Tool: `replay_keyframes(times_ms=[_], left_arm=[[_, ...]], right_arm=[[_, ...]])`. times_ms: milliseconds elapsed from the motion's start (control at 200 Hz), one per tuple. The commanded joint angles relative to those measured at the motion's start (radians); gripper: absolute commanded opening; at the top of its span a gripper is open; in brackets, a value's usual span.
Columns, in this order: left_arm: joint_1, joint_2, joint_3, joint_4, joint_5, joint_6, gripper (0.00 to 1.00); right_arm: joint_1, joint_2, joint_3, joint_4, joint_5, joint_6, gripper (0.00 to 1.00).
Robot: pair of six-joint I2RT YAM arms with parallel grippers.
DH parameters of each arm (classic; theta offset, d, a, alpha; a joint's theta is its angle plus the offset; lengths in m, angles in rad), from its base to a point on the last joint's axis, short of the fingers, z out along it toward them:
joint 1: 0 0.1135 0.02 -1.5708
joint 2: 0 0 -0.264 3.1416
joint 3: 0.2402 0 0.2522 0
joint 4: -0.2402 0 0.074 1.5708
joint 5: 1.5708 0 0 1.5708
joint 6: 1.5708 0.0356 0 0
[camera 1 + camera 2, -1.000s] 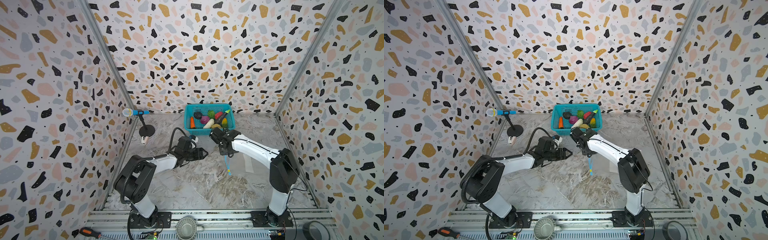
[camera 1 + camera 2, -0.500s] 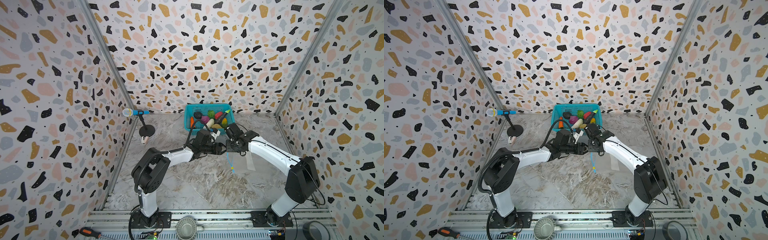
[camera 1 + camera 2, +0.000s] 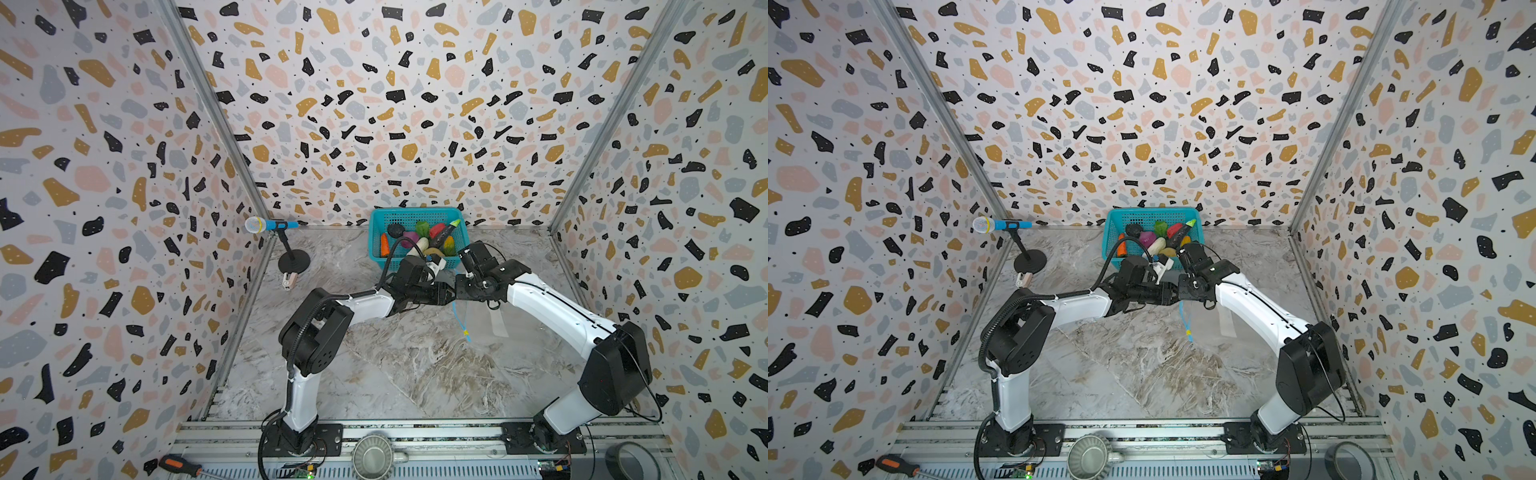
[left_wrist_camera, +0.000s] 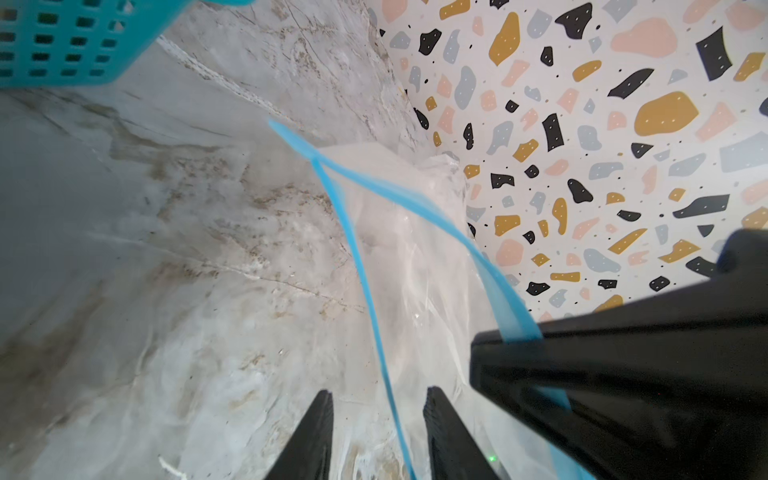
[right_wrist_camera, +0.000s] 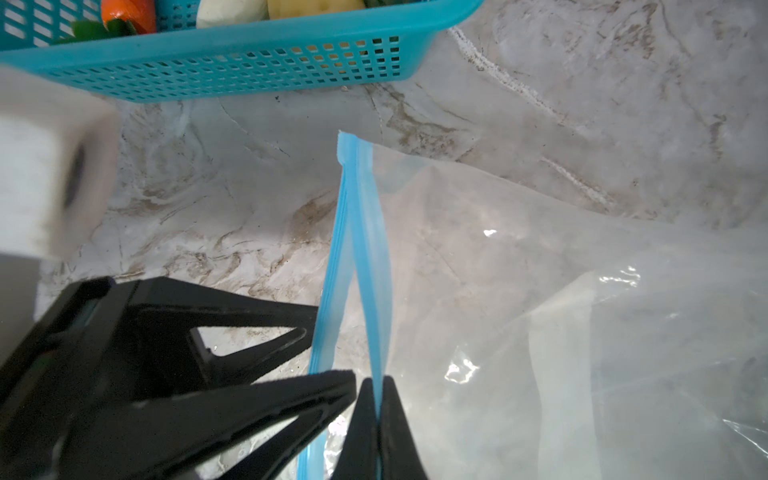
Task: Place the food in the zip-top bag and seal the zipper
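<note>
The clear zip-top bag [image 3: 484,322] lies on the marble floor in front of the teal basket [image 3: 376,232], which holds the food [image 3: 424,241]. The bag's blue zipper [image 3: 458,313] is parted into two lips, and its yellow slider [image 3: 466,332] sits at the near end. My right gripper [image 5: 377,380] is shut on one lip [image 5: 374,249]. My left gripper [image 4: 379,392] is open and straddles the other lip [image 4: 361,266] without touching it. In both top views the two grippers [image 3: 451,296] [image 3: 1180,293] meet tip to tip above the zipper.
A toy microphone on a stand [image 3: 270,226] is at the back left. A screwdriver [image 3: 178,463], a metal cup [image 3: 372,455] and a tape roll [image 3: 631,459] lie along the front rail. Patterned walls enclose three sides.
My left gripper has swung right to meet the right one at the bag's zipper, and its jaws have narrowed. The right gripper rose a little and turned, still shut on the strip.
</note>
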Motion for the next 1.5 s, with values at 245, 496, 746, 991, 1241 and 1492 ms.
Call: replay_keyframes(times_ms=[245, 496, 746, 991, 1241, 1492], left_arm=[[0.0, 0.024, 0.069, 0.008, 0.026, 0.03, 0.27], [0.006, 0.023, 0.079, 0.003, 0.023, 0.02, 0.17], [0.006, 0.023, 0.035, 0.079, 0.037, -0.028, 0.09], [0.006, 0.018, 0.004, 0.155, 0.045, -0.088, 0.04], [0.006, 0.01, -0.019, 0.166, 0.038, -0.103, 0.0], [0.005, -0.005, -0.04, 0.185, 0.035, -0.12, 0.0]], right_arm=[[0.007, -0.048, 0.003, -0.029, 0.012, -0.016, 0.0], [0.007, -0.035, 0.014, -0.045, 0.023, -0.025, 0.0], [0.015, -0.005, 0.051, -0.087, 0.046, -0.027, 0.0], [0.05, 0.061, 0.115, -0.194, 0.174, -0.002, 0.0], [0.092, 0.131, 0.189, -0.285, 0.289, 0.02, 0.05], [0.124, 0.213, 0.26, -0.373, 0.415, 0.041, 0.24]])
